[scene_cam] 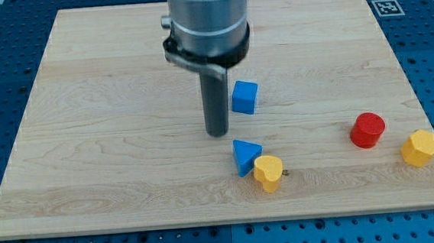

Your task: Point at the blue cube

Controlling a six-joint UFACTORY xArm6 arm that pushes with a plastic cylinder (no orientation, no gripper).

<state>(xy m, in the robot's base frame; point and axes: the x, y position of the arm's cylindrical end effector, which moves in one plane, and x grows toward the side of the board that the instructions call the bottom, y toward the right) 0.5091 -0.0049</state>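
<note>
Tip: my tip point(218, 133) rests on the desk point(88, 146) (no claw fitted, so no jaw state).
Blue cube: the blue cube point(244, 97) sits just beside it, toward the view's upper right, apart.

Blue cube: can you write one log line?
task: point at small blue cube | my tip: just left of it, slightly lower | touching: no

The board point(128, 166) is pale wood, smooth, with visible grain. The blue cube point(244, 97) and red cylinder point(367, 129) look like matt painted wood. The rod point(215, 99) is dark and matt; its collar point(208, 15) is brushed grey metal.
</note>
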